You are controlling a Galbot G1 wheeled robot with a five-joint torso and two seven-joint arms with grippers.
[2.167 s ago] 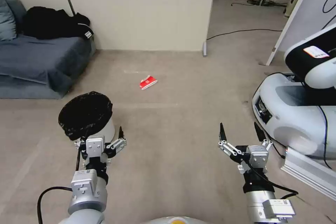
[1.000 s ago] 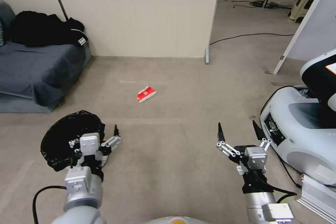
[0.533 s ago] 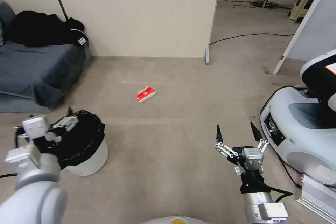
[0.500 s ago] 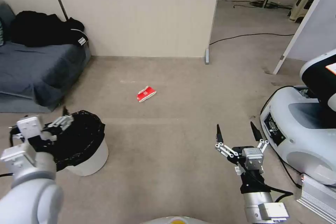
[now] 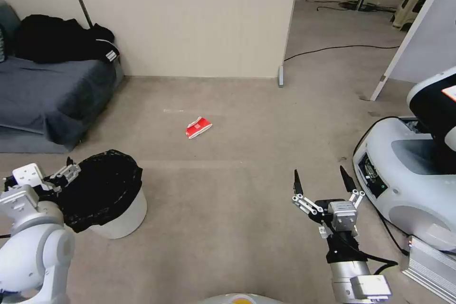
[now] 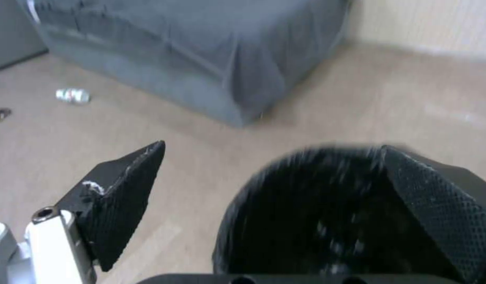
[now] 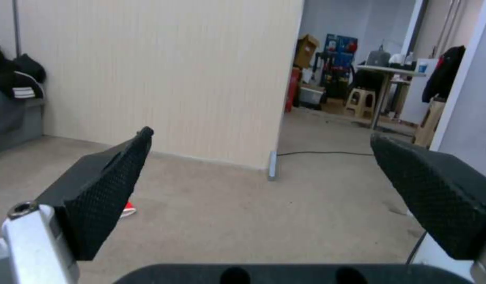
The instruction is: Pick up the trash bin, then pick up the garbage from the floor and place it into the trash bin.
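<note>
Sofa [image 5: 47, 90]: grey, against the wall at the robot's far left, dark clothing [image 5: 61, 40] heaped on its back end.

Second robot [image 5: 413, 166]: white base, stands at the right edge of the head view.

Trash bin [image 5: 111, 199]: white, black bag folded over the rim, upright on the floor at the robot's near left. In the left wrist view its dark mouth [image 6: 332, 221] sits partly between the fingers.

Left gripper [image 5: 59, 175]: at the bin's left rim, fingers spread wide; one finger outside the rim, the other over the bag. No grip on the bin.

Right gripper [image 5: 323, 183]: held low over bare floor at the robot's right, fingers spread wide, holding nothing.

Red carton [image 5: 198, 127]: lies on the floor ahead, well apart from the bin and both grippers.

Small bottle [image 6: 73, 95]: on the floor near the sofa, left wrist view.
</note>
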